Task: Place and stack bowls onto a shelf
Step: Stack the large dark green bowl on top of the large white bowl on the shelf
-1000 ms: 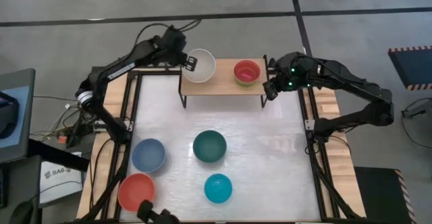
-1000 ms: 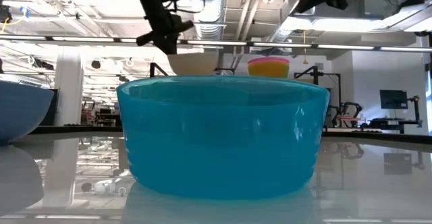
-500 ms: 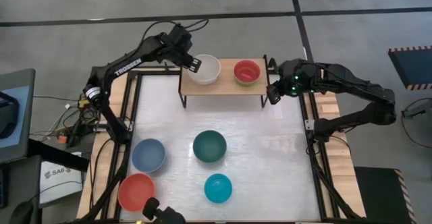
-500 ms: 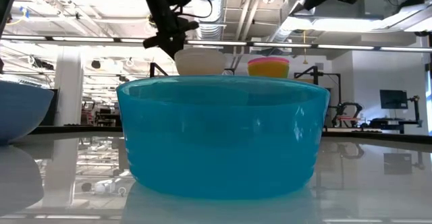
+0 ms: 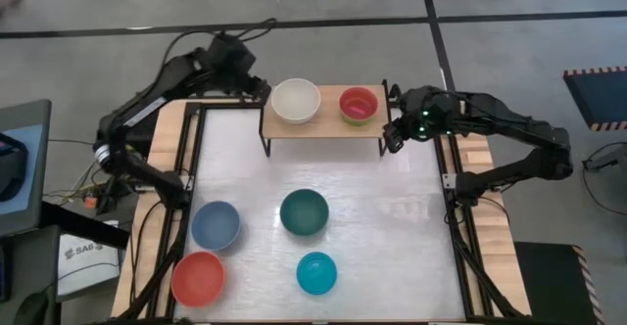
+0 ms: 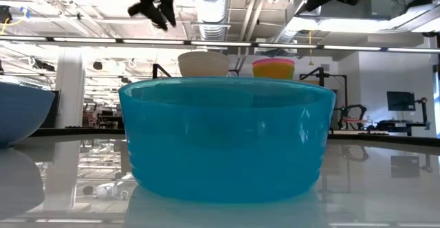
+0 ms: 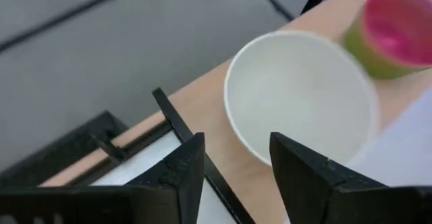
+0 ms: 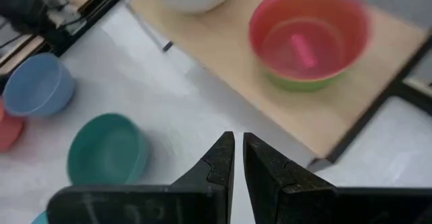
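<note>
A white bowl (image 5: 295, 101) stands upright on the left half of the low wooden shelf (image 5: 328, 125). To its right on the shelf is a nested stack of small bowls (image 5: 359, 105): pink inside, lime green outside (image 8: 307, 45), with a yellow band in the low view (image 6: 273, 69). My left gripper (image 5: 257, 88) is open and empty, left of the white bowl (image 7: 300, 96) and above it (image 6: 152, 8). My right gripper (image 5: 391, 136) is slightly open and empty by the shelf's right end (image 8: 237, 143).
On the white tabletop stand a dark teal bowl (image 5: 305, 212), a slate-blue bowl (image 5: 216, 225), a red-orange bowl (image 5: 198, 278) and a cyan bowl (image 5: 316, 273), which fills the low view (image 6: 227, 139). Bare tabletop lies on the right half (image 5: 402, 237).
My left gripper has carried the white bowl by its rim a little to the right, fully onto the shelf top. It has then let go and drawn back up and toward the table's left edge. The bowl stays upright on the shelf.
</note>
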